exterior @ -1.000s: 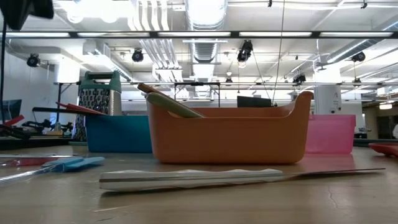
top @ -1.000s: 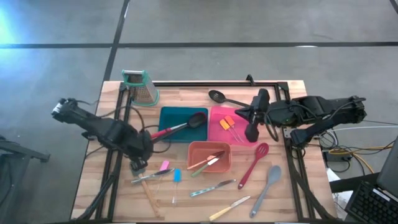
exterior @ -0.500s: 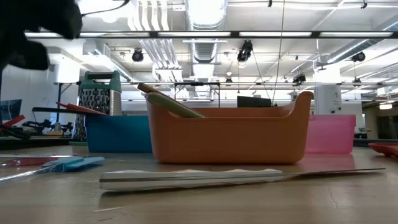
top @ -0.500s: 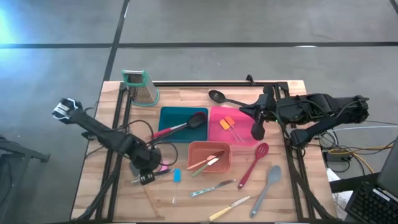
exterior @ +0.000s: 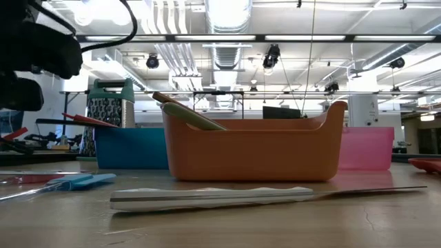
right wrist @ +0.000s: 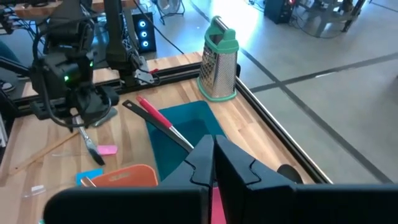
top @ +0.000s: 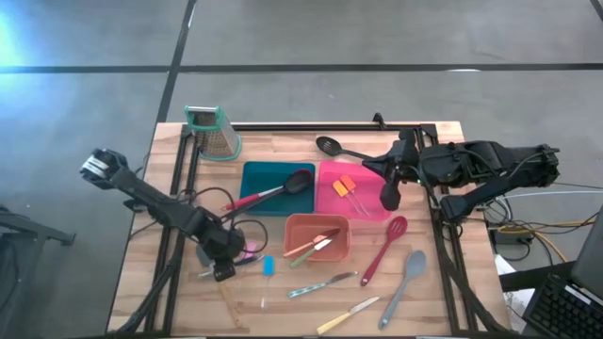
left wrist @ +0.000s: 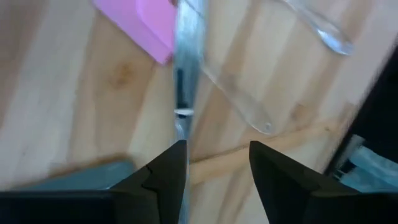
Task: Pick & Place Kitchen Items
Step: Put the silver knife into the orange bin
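My left gripper (left wrist: 211,163) hung low over the table's near-left part with its 2 fingers (left wrist: 163,175) parted, straddling a metal knife (left wrist: 186,56) beside the pink spatula (left wrist: 146,25), gripping nothing. My right gripper (right wrist: 214,163) waited pressed together above the pink tray (top: 332,179).

Tabletop (top: 179,292): I see pale wood planks with a black frame along the far edge and both sides.
Far left: grater (top: 215,132), upright.
Middle: blue tray (top: 256,179), pink tray (top: 332,202), orange tray (top: 303,247) nearer me.
Far middle: black spoon (top: 332,148).
Right: red spoon (top: 384,247), grey spoon (top: 405,282).
Near edge: two knives (top: 322,284), blue spatula (top: 268,267), pink spatula (top: 250,252), all lying flat.
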{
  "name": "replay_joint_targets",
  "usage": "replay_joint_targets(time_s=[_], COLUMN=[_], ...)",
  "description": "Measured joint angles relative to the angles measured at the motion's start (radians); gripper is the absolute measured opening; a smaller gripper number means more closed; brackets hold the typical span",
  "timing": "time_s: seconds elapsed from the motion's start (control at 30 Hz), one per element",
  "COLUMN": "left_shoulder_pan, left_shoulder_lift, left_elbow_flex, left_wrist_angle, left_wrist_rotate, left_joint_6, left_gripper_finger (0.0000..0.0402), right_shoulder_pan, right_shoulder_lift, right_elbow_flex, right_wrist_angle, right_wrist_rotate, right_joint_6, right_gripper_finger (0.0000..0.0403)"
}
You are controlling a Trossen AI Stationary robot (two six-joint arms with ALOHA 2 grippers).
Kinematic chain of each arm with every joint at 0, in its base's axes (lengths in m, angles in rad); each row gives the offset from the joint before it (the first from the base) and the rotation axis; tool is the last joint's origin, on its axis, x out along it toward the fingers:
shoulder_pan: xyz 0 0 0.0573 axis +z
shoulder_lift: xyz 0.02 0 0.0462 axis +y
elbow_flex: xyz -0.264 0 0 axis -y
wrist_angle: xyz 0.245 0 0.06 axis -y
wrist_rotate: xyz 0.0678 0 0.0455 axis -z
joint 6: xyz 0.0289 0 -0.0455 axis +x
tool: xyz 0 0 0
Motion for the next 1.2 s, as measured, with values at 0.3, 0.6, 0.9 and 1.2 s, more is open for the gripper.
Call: replay_joint_targets(time_s=[0.3,0.6,0.9,1.2], left_shoulder_pan=[-0.034,-0.083,-0.083,-0.083], left_shoulder_lift=[0.107,0.285,0.351,0.331], left_elbow_flex=[0.01,0.048,0.045,0.093], left_wrist_angle=[0.0,0.003,-0.003,-0.076], left_wrist_rotate=[-0.032,-0.028,-0.051,-0.055], left_joint_6=[0.022,0.022,-0.028,-0.014], left_gripper_finger=[0.0161,0.0156,0.0102,0.0038], right_shoulder_pan=[-0.018,-0.064,-0.091,-0.093], right_shoulder_lift=[0.0,0.0,0.0,0.0], right_elbow_flex=[0.002,0.002,0.003,0.003], right_wrist_angle=[0.008,0.008,0.011,0.025], right_wrist_rotate=[0.0,0.0,-0.001,0.0], right_joint_6=[-0.004,-0.009,-0.05,-0.087], right_gripper_finger=[0.0008,0.0008,0.0008,0.0008])
